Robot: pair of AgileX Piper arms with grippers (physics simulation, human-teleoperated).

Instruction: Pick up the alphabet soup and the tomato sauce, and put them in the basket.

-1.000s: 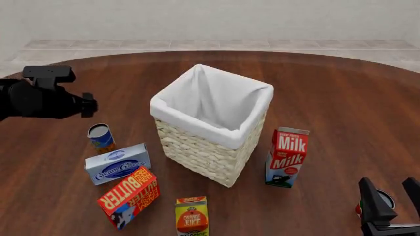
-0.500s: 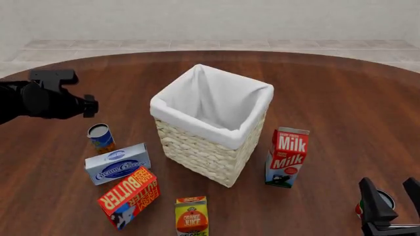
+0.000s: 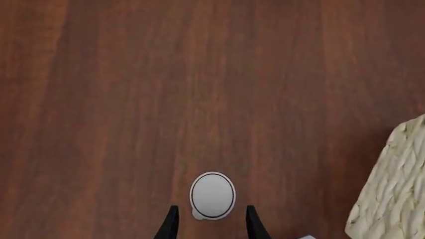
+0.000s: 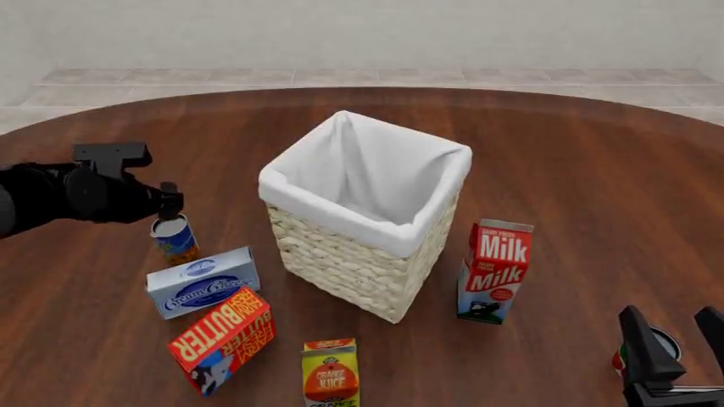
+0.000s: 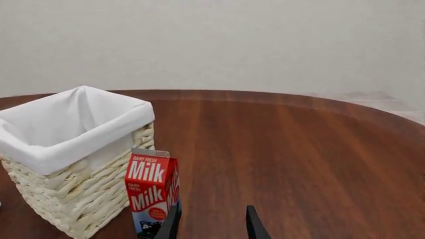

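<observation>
The alphabet soup (image 4: 173, 237), a small blue-and-orange can with a grey top, stands left of the basket (image 4: 362, 263). My left gripper (image 4: 169, 200) hovers just above it, open. In the left wrist view the alphabet soup's round top (image 3: 212, 195) lies between the two dark fingertips of the left gripper (image 3: 211, 229). The tomato sauce (image 4: 618, 363) shows only as a red sliver and a grey top at the front right, mostly hidden by my right gripper (image 4: 676, 337), which stands open around or just in front of it. The right gripper (image 5: 211, 226) holds nothing in its own view.
A cream cheese box (image 4: 203, 283), a butter box (image 4: 223, 337) and an orange juice carton (image 4: 331, 373) lie in front of the soup. A milk carton (image 4: 494, 271) stands right of the basket. The basket's wicker corner (image 3: 391, 194) shows close to the left gripper.
My left arm has moved right and downward, ending just over the alphabet soup. The right arm and all objects stay where they were.
</observation>
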